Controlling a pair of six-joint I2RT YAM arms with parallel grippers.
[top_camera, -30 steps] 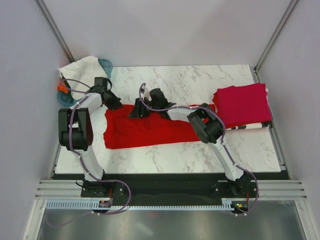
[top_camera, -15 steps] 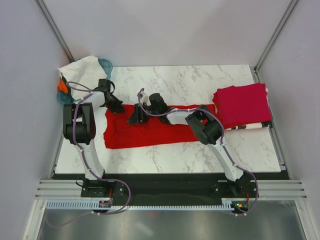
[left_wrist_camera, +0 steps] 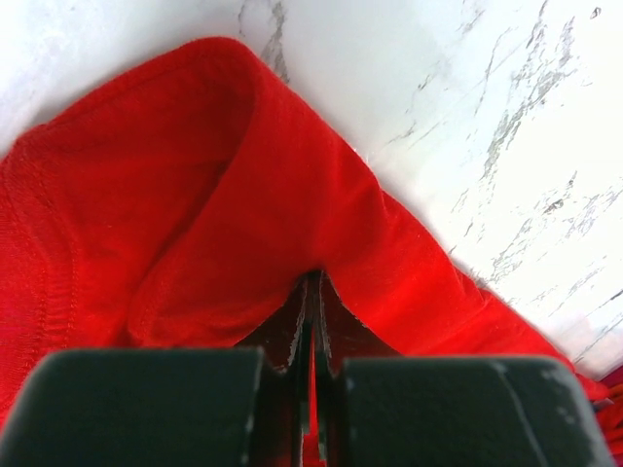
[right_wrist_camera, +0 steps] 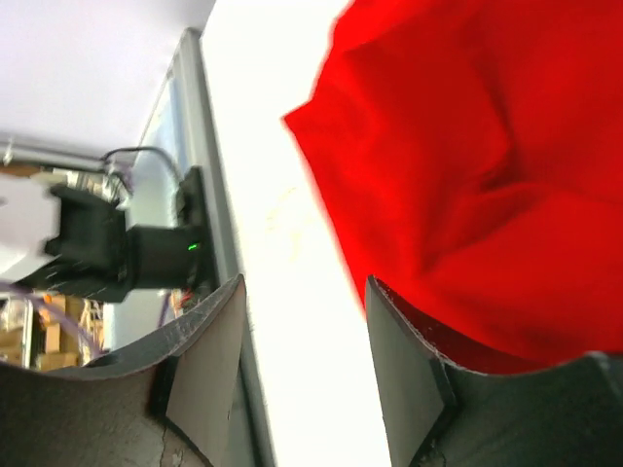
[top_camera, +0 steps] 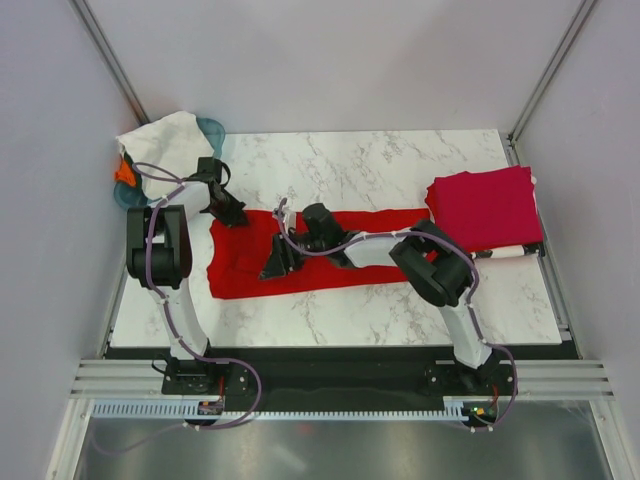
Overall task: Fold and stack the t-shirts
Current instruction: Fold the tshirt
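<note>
A bright red t-shirt (top_camera: 330, 250) lies spread across the middle of the marble table. My left gripper (top_camera: 226, 210) sits at its far left corner, shut on a fold of the red cloth (left_wrist_camera: 195, 195), which bunches up around the closed jaws (left_wrist_camera: 313, 292). My right gripper (top_camera: 275, 262) hovers over the shirt's near left part. It is open (right_wrist_camera: 307, 331), with bare table between its fingers and red cloth (right_wrist_camera: 487, 175) just beside the right finger. At the right, a folded crimson-pink t-shirt (top_camera: 485, 208) lies on a white one with dark marks (top_camera: 505, 252).
A teal basket (top_camera: 213, 130) stands at the table's far left corner, with white cloth (top_camera: 160, 140) heaped over it and something orange (top_camera: 123, 176) beside it. The table's near edge and the left arm's base (right_wrist_camera: 107, 248) show in the right wrist view.
My right gripper has moved from the shirt's far edge toward the near edge, staying open. The left arm's elbow shifted, but its gripper stays shut at the corner.
</note>
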